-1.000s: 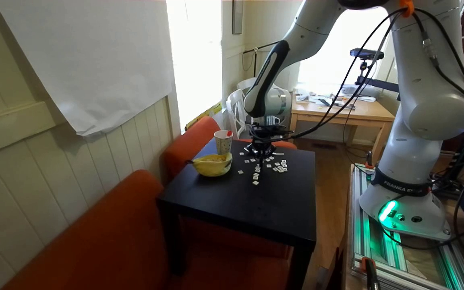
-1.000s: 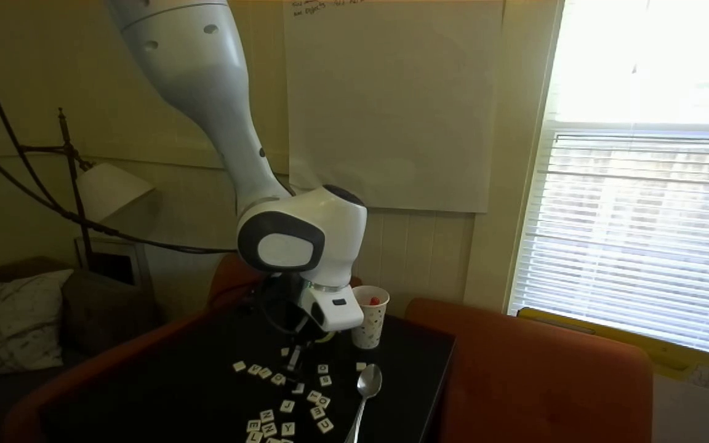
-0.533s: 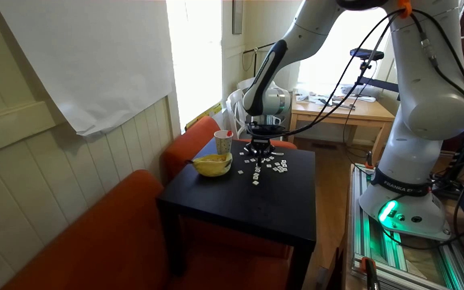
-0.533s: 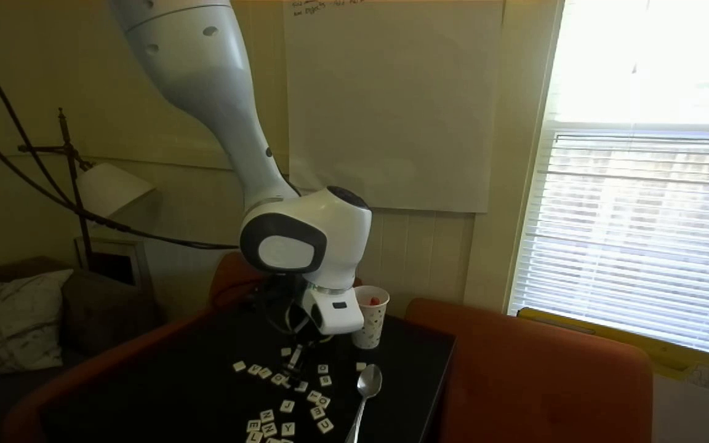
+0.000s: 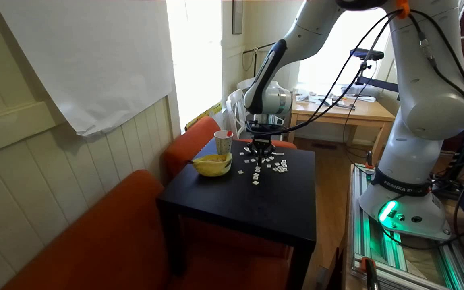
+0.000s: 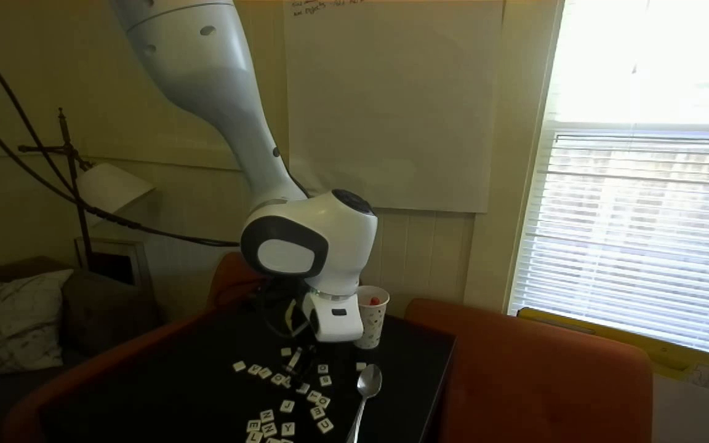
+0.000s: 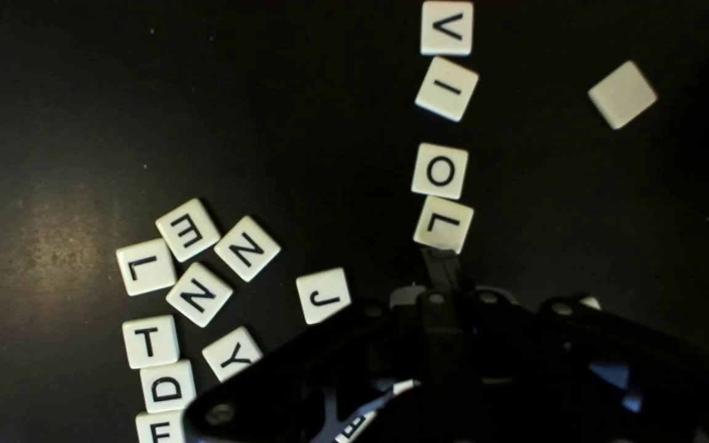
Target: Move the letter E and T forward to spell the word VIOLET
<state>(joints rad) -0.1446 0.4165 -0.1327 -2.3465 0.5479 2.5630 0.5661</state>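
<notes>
In the wrist view, white letter tiles V (image 7: 447, 28), I (image 7: 447, 89), O (image 7: 440, 171) and L (image 7: 444, 223) lie in a row. My gripper (image 7: 442, 261) is shut, its tips together at the lower edge of the L and overlapping it in view; whether they touch cannot be told. An E tile (image 7: 188, 229) and a T tile (image 7: 151, 342) lie in the cluster at left. In an exterior view another E tile (image 6: 317, 413) lies among loose tiles, and a tile (image 6: 303, 388) with an unreadable letter lies just beyond the fingertips. The gripper (image 5: 259, 162) hides part of the row's end.
Other tiles nearby include J (image 7: 324, 296), Y (image 7: 232, 354) and a blank one (image 7: 622, 95). A spoon (image 6: 369, 383) and a speckled cup (image 6: 372, 320) stand or lie on the black table (image 5: 252, 209). A yellow bowl (image 5: 212, 166) sits near the wall side.
The arm and hand have shifted slightly right and down in an exterior view. More of the L tile and of the tile beyond the fingertips shows there. The gripper stays shut.
</notes>
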